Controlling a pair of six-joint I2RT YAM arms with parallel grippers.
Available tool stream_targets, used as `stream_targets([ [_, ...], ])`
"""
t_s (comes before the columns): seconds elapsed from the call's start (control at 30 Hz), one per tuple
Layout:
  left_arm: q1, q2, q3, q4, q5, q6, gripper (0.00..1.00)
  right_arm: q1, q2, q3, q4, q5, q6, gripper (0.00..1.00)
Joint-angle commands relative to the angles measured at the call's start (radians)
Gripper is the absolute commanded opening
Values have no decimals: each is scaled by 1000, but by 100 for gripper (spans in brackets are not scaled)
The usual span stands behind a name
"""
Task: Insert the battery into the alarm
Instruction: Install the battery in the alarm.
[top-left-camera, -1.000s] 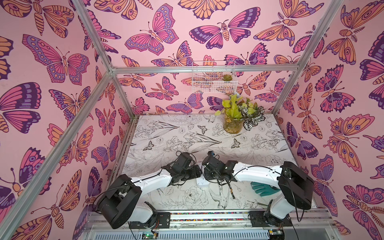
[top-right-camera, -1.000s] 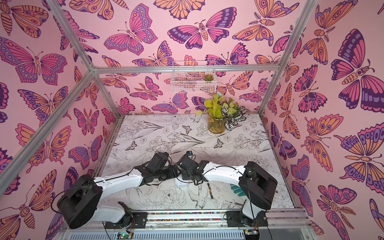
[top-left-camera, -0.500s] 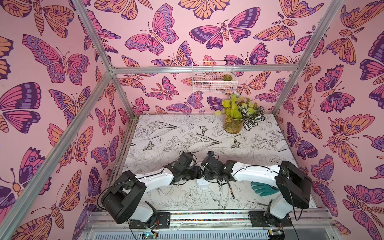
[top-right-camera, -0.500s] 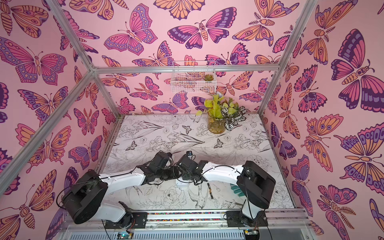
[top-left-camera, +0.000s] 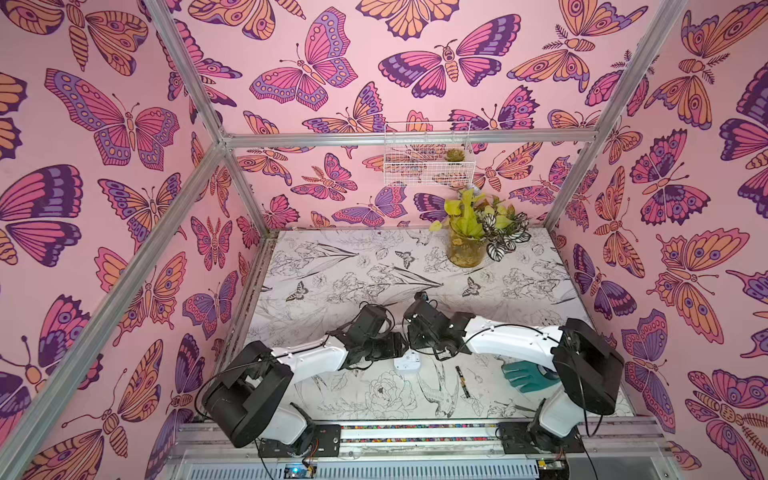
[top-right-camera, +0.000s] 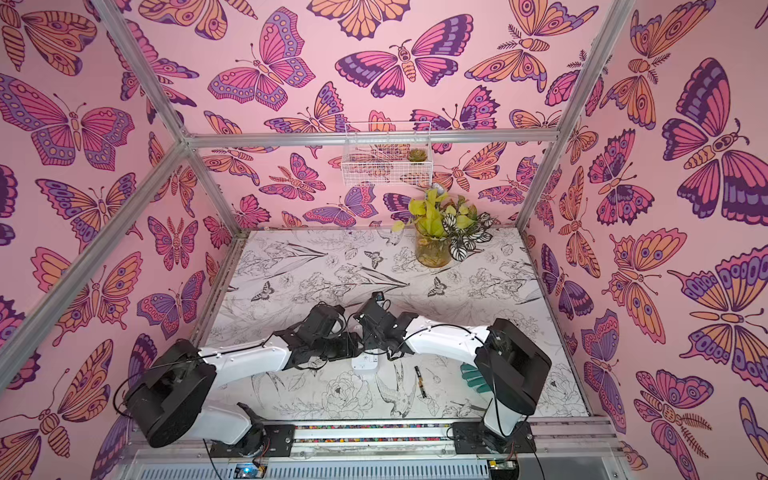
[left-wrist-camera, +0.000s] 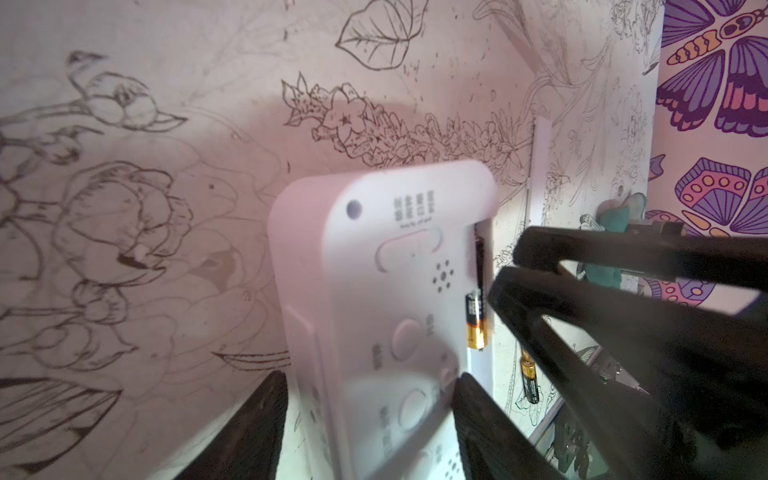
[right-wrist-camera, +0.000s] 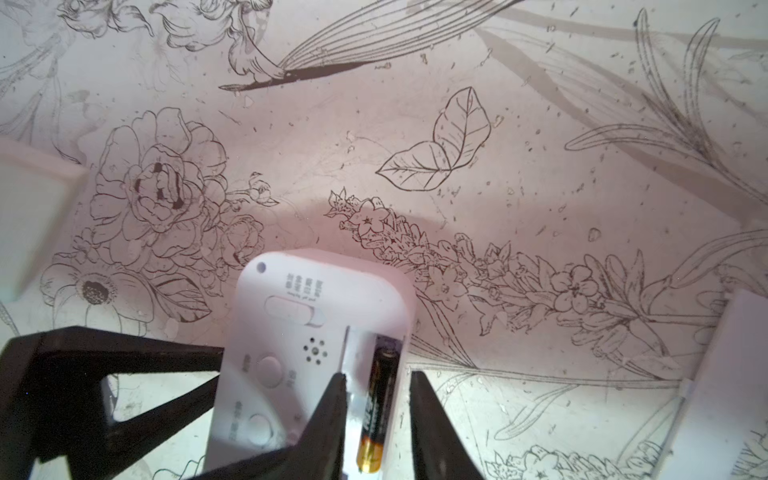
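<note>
Right hand is partly spread, not pinching. Its two fingers straddle the AA battery, with a sliver of white showing on each side. The tips sit at the open battery bay.

The AA battery lies lengthwise in that bay, along the long edge of the alarm. Its gold end points toward the bottom of the right wrist frame, black end deeper in. Can't tell if it is fully seated.

Left hand is set wide and clamps the alarm across its width, one finger on each side edge, lower centre of the left wrist frame. The alarm is back face up: slider, speaker holes and round buttons all show.

In both top views the alarm is a white patch in the lower centre of the frame, over the near half of the table. The two wrists meet above it and mostly cover it. Can't tell whether it rests on the table or is lifted.

Second battery lies loose on the table just right of the alarm in a top view, not touching it. Teal glove is further right, partly under the right arm.
</note>
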Motion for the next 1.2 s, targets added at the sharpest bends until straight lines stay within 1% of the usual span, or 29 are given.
stream_targets([
  [0.0,-3,26,-17,-67,-26,16,65,5,-74,-33,-23,-12,-6,29],
  [0.1,-3,20,-21,-67,-32,15,66,27,-124,-72,-25,-16,6,29],
  [0.23,-3,11,-25,-68,-32,11,66,59,-128,-101,-21,-20,21,29],
  [0.5,-4,26,-22,-67,-33,12,66,69,-94,-112,-8,-13,36,21],
  [0.53,-4,27,-20,-67,-33,12,66,69,-67,-112,-8,-9,35,21],
  [0.73,-4,32,-23,-67,-38,9,67,69,-13,-103,-3,-14,35,21],
  [1.17,-4,26,-35,-67,-40,4,67,68,12,-68,-47,78,60,18],
])
